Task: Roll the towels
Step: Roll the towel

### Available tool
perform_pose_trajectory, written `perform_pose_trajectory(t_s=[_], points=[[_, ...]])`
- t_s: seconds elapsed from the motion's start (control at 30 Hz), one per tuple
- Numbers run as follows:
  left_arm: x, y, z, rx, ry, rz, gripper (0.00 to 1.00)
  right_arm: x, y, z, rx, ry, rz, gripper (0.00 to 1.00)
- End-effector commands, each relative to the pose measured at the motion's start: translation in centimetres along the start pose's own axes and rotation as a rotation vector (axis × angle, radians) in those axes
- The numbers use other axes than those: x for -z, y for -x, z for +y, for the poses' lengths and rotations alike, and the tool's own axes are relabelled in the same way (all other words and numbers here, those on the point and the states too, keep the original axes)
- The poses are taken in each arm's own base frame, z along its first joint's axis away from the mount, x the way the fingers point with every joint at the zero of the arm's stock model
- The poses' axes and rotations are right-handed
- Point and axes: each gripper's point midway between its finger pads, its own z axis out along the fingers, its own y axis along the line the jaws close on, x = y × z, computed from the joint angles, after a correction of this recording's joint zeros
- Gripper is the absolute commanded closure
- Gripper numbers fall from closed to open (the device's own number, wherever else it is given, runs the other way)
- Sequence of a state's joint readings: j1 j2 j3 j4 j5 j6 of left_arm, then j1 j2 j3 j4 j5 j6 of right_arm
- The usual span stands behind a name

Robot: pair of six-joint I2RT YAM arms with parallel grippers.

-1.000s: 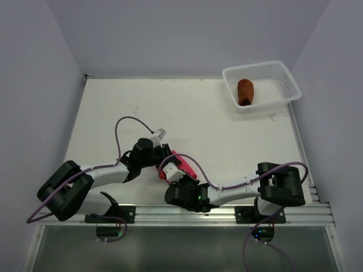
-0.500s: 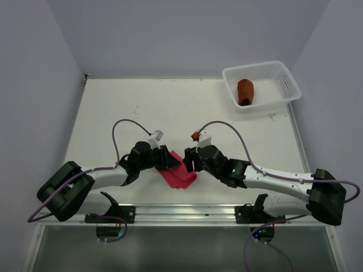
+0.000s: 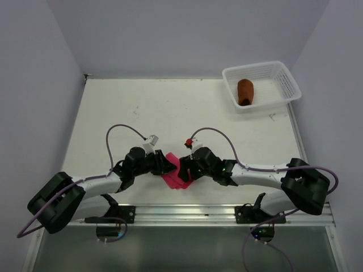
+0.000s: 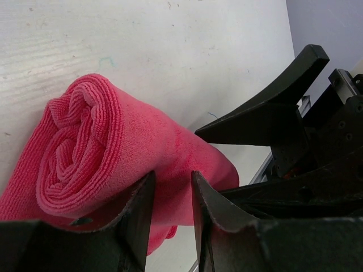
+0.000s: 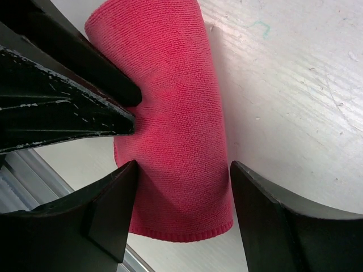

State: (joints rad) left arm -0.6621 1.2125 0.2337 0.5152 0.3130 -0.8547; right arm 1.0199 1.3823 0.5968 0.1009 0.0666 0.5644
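The bright pink towel (image 3: pixel 174 178) lies rolled up on the table near its front edge. Its spiral end (image 4: pixel 74 153) faces the left wrist camera. My left gripper (image 3: pixel 165 165) (image 4: pixel 172 182) is at the roll's left side, narrowly closed with pink cloth between its tips. My right gripper (image 3: pixel 188 170) (image 5: pixel 182 175) comes from the right and stands open, its two fingers straddling the other end of the roll (image 5: pixel 170 96). The left gripper's fingers (image 5: pixel 68 85) touch the roll's side in the right wrist view. The rust-brown towel (image 3: pixel 245 92) sits rolled in the basket.
A white mesh basket (image 3: pixel 286 79) stands at the back right corner. A metal rail (image 3: pixel 227 212) runs along the near edge, just in front of the pink roll. Purple cables loop above both wrists.
The right arm swung out from near the rail to the towel's right side, and its jaws opened around the roll. The left gripper and towel shifted slightly toward the front.
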Motion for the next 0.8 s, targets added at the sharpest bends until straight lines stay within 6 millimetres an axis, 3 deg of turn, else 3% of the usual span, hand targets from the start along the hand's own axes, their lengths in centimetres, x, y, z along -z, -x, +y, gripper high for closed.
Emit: perform_pose_trajectory(t_s=[0.0, 0.17, 0.4, 0.77], points=[[1.0, -2.9, 3.0, 0.035, 0.105, 0.073, 0.63, -0.2, 0.7, 0.7, 0.007, 0.035, -0.022, 0.31], [1.6, -3.4, 3.4, 0.037, 0.112, 0.076, 0.63, 0.2, 1.1, 1.6, 0.025, 0.072, -0.018, 0.27], [2.2, -4.1, 4.0, 0.047, 0.125, 0.074, 0.63, -0.4, 0.5, 2.8, 0.035, 0.131, 0.036, 0.13], [3.0, -4.9, 4.5, 0.063, 0.135, 0.071, 0.63, -1.4, -0.1, 2.8, 0.043, 0.134, 0.062, 0.17]])
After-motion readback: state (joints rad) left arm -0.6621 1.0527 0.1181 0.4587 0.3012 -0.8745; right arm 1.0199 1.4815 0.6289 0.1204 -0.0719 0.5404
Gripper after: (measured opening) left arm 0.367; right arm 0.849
